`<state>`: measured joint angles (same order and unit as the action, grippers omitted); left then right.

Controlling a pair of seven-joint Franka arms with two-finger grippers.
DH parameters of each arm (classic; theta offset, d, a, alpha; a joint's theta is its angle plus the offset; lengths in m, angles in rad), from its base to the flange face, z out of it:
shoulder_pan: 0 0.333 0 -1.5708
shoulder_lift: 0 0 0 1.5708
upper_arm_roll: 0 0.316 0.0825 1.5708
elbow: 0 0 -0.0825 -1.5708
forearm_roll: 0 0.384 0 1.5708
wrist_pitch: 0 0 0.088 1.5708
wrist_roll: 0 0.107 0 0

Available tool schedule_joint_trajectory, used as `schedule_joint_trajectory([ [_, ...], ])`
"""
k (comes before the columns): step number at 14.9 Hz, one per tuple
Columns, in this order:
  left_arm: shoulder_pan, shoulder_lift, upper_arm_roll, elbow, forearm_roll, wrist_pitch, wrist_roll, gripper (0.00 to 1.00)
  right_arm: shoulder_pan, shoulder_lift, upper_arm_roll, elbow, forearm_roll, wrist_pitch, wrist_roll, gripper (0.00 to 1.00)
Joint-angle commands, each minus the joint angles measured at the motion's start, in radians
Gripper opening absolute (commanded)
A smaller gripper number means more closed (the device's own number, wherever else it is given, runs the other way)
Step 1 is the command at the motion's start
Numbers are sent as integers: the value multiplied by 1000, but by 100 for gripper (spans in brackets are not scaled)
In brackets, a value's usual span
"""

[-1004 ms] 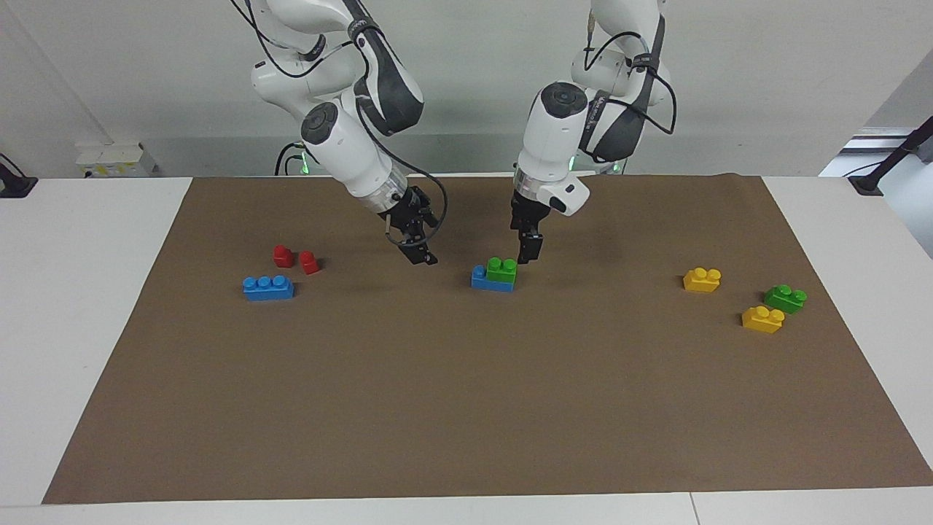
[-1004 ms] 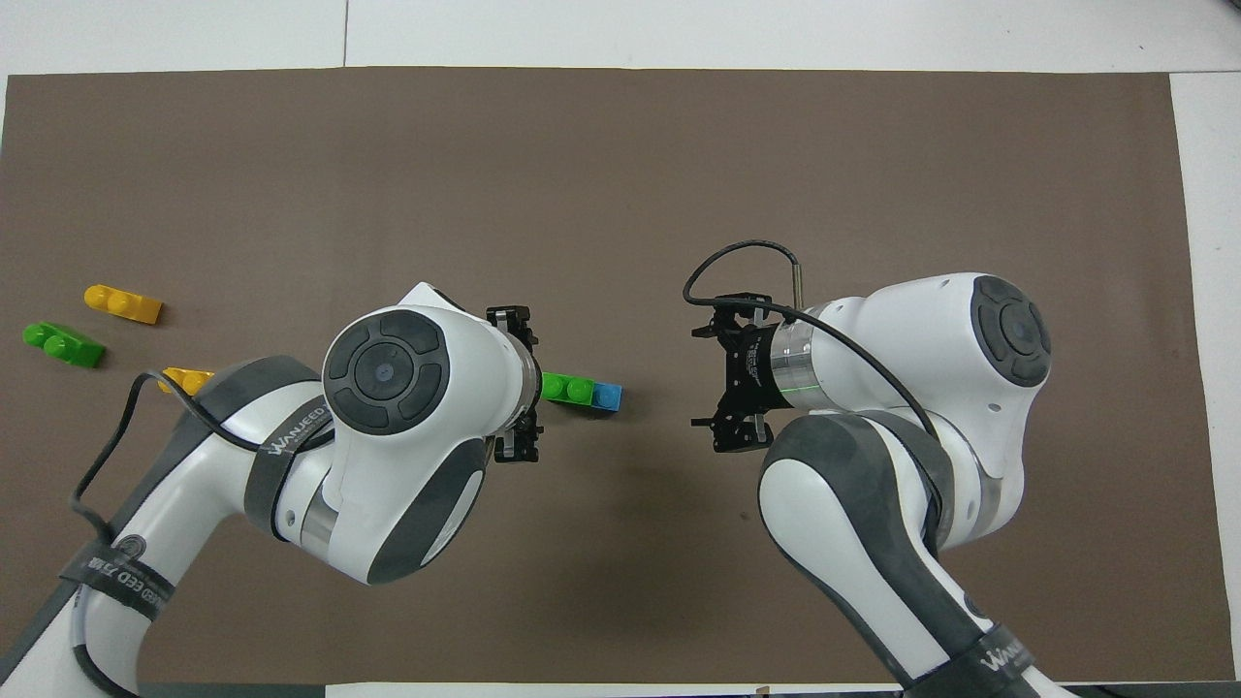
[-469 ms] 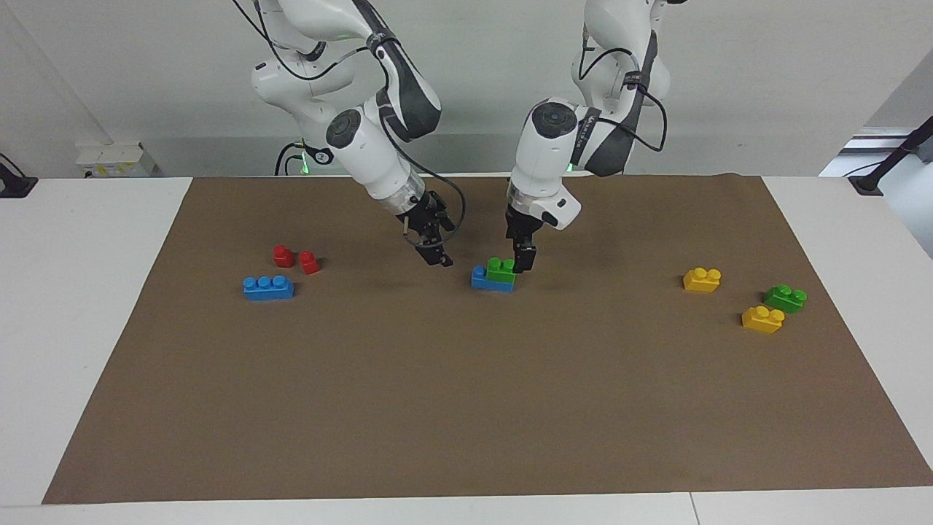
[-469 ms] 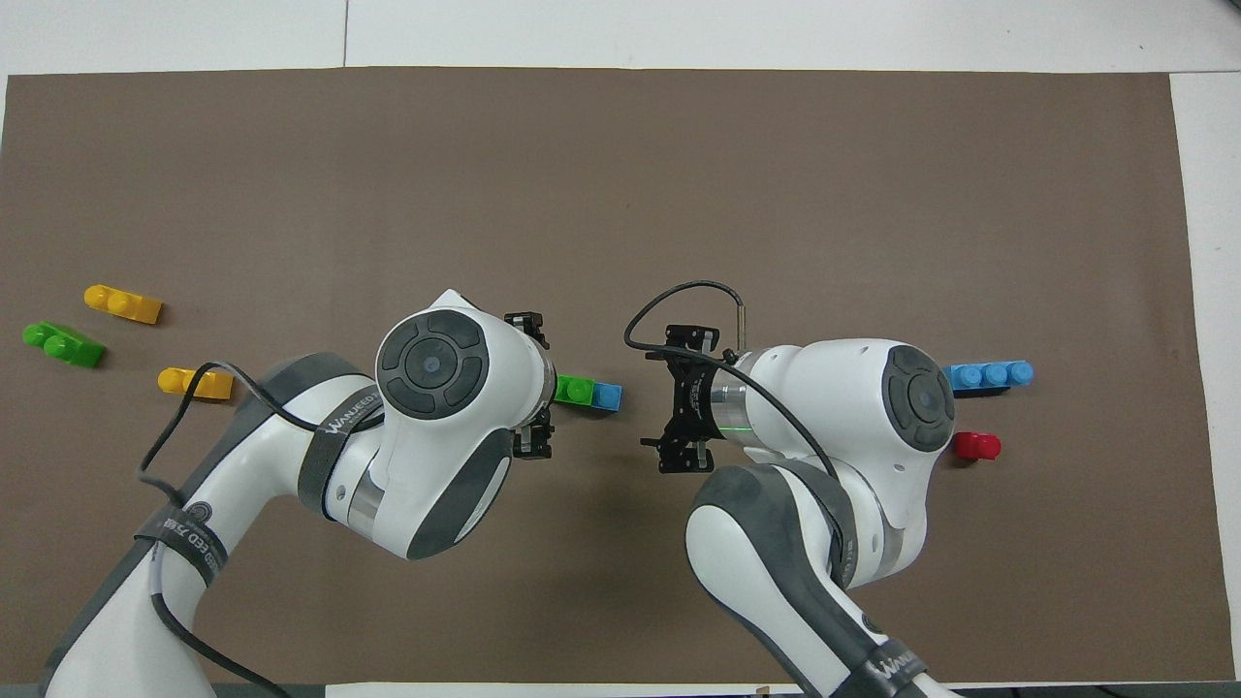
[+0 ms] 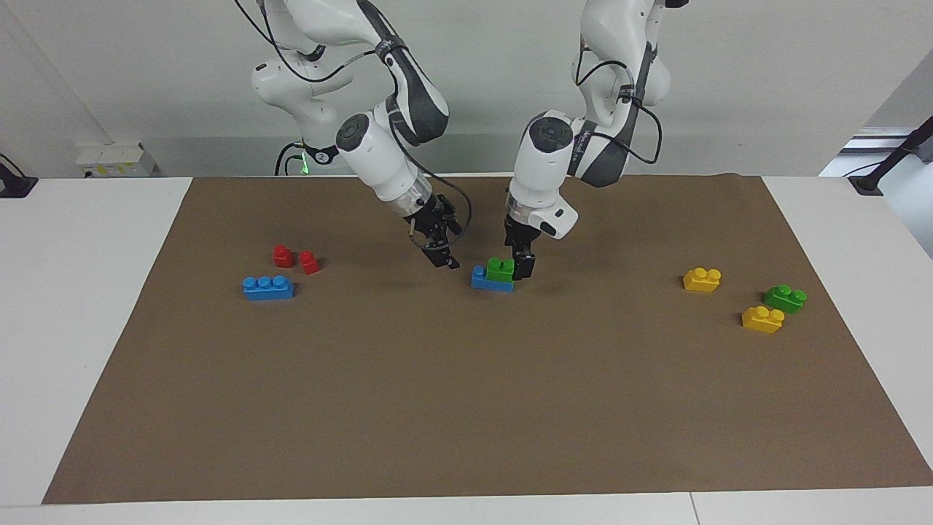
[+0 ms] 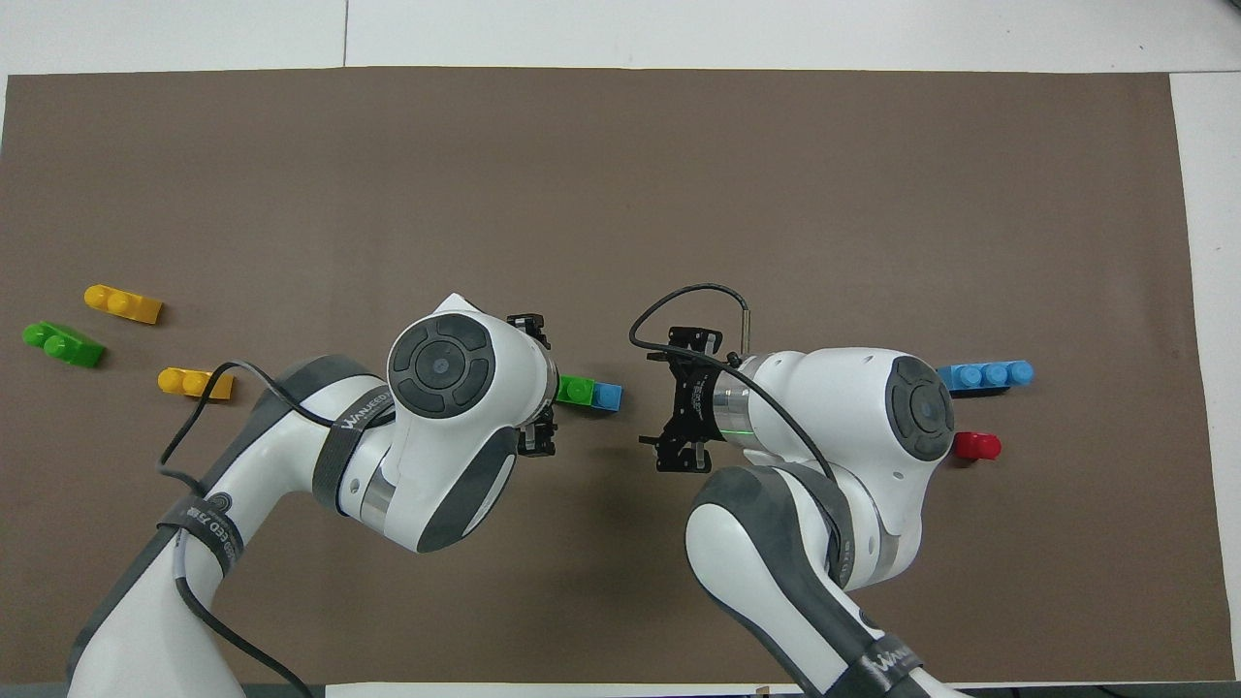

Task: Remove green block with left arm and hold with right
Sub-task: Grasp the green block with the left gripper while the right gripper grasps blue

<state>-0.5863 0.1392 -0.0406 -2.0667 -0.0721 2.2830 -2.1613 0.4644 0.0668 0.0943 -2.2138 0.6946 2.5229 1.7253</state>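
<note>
Left gripper (image 5: pixel 522 267) still above the green block (image 5: pixel 500 269) atop the blue brick (image 5: pixel 482 279); jaws open. Right gripper (image 5: pixel 442 257) beside, likewise open.

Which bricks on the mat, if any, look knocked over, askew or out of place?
Nothing stands out. The small bright green two-stud plastic brick sits squarely on the blue brick. The left gripper is still above its end toward the left arm; the right gripper hangs beside the stack. Other loose bricks stand upright.
</note>
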Motion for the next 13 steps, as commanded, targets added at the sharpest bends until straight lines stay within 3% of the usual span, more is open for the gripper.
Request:
schedule_joint_trajectory([
  [1,-21,8,18,-29,-14,41,-12,100,28,19,-1,-17,26,57,-10,98],
  [13,-33,34,18,-24,-3,56,-29,100,45,102,-1,-12,28,125,-12,98],
])
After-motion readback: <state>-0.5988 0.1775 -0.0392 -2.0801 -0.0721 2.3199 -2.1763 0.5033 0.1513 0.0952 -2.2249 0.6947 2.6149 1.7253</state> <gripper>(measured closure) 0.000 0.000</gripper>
